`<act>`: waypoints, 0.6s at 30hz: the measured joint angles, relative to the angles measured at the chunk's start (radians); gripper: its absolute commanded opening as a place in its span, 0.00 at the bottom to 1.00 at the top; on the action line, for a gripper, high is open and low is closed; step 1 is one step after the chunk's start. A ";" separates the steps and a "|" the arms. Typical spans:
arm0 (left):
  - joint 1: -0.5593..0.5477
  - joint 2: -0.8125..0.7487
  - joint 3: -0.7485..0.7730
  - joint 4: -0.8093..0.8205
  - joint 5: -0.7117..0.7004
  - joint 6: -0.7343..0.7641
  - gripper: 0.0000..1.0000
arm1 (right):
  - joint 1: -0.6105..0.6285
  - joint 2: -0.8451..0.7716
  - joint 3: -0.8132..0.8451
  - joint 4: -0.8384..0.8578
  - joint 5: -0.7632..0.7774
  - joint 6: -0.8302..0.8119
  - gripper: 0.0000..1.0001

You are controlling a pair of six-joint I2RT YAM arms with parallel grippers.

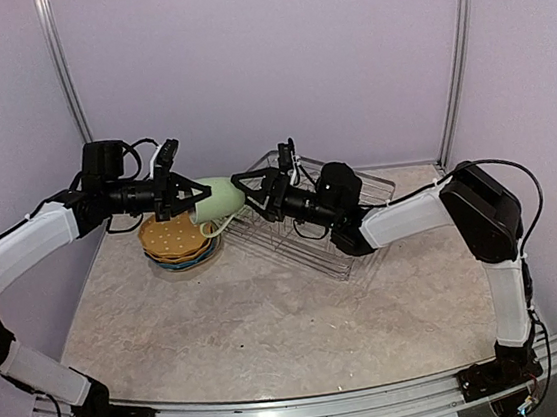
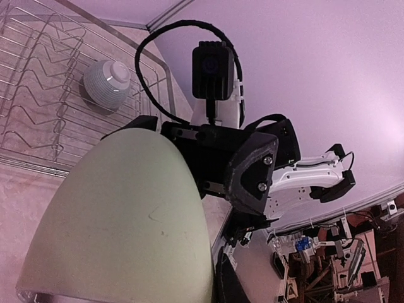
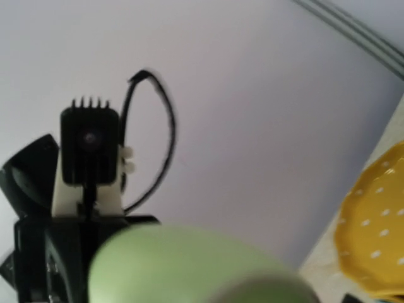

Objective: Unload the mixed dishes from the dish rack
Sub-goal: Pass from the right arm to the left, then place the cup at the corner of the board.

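Note:
The pale green mug (image 1: 219, 197) hangs in the air between the two arms, above the table left of the dish rack (image 1: 362, 191). My left gripper (image 1: 195, 196) is shut on the mug's left end. My right gripper (image 1: 247, 191) stands open, with its fingers spread on either side of the mug's right end. The mug (image 2: 126, 214) fills the lower left of the left wrist view and hides that gripper's fingers. It shows blurred and close in the right wrist view as well (image 3: 183, 265). A small light-blue bowl (image 2: 107, 82) lies upside down in the rack (image 2: 38, 95).
A stack of plates (image 1: 174, 243) with an orange white-dotted plate (image 3: 375, 227) on top sits on the table below the left gripper. Walls with metal posts close in the back and both sides.

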 measured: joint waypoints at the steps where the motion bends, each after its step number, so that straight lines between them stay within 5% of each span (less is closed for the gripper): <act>1: 0.006 -0.010 -0.004 -0.005 -0.014 0.001 0.00 | -0.005 -0.006 -0.005 -0.007 0.001 -0.014 1.00; 11: 0.023 -0.083 -0.022 -0.076 -0.167 0.056 0.00 | -0.043 -0.101 -0.035 -0.114 0.029 -0.130 1.00; 18: 0.091 -0.080 0.071 -0.283 -0.341 0.010 0.00 | -0.046 -0.216 -0.037 -0.303 0.087 -0.288 1.00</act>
